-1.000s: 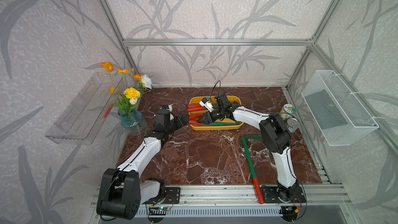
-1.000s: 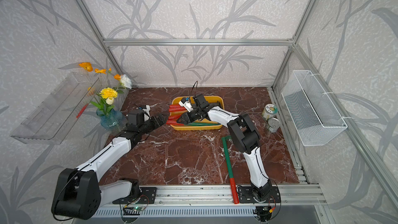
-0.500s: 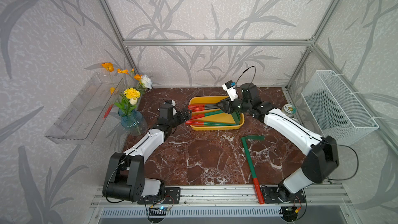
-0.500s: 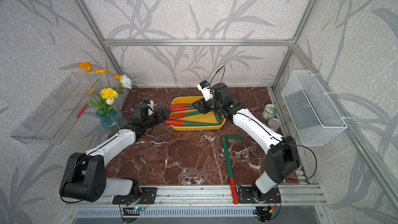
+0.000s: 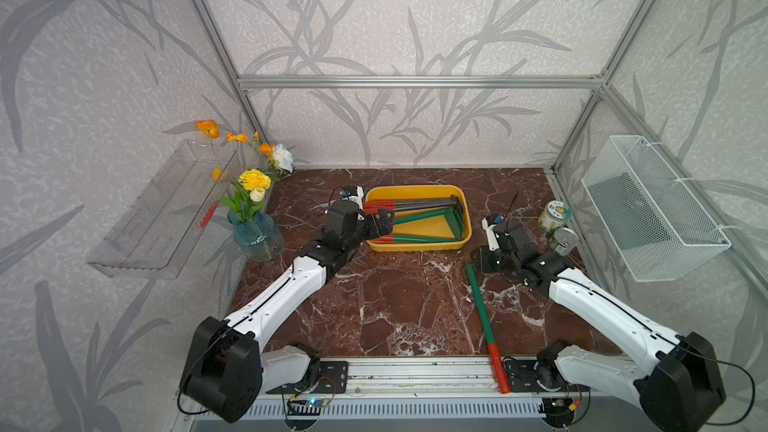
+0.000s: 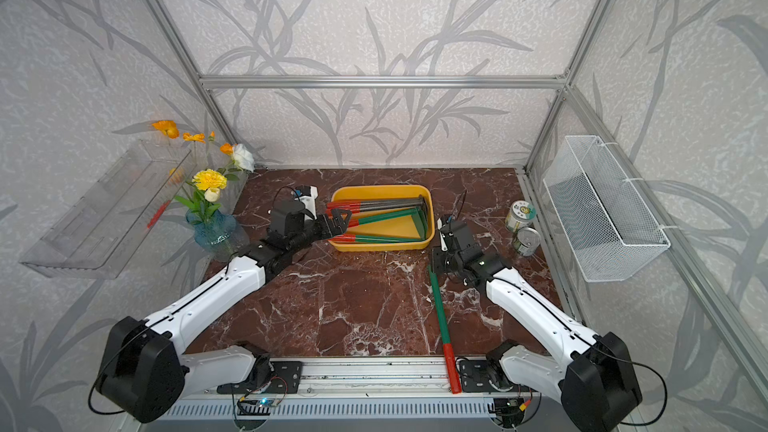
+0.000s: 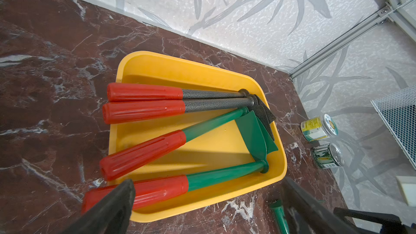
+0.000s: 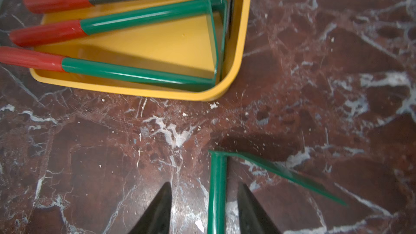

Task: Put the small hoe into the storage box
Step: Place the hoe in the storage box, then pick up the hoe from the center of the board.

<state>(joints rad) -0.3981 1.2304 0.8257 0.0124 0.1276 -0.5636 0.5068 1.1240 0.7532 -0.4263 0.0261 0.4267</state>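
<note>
The small hoe [image 5: 482,313] lies on the marble table with its green shaft toward the storage box and its red grip at the front rail. My right gripper [image 8: 204,187] is open over the hoe's head end. Its fingers are still above the green shaft [image 8: 217,187] without touching it, and the blade [image 8: 281,172] lies just beyond them. In both top views the right gripper [image 5: 484,259] [image 6: 440,261] hides the blade. The yellow storage box [image 5: 415,191] [image 7: 180,64] holds several red-handled hoes. My left gripper [image 5: 380,222] [image 7: 207,182] is open at the box's left end, above the handles.
Two cans [image 5: 555,214] [image 5: 563,241] stand close behind the right arm at the table's right edge. A blue vase of flowers [image 5: 255,234] stands beside the left arm. A white wire basket [image 5: 652,209] hangs on the right wall and a clear trough [image 5: 158,209] on the left wall.
My right arm has left the storage box, swung right and come over the head end of the hoe on the table. The left gripper has stayed at the box's left end.
</note>
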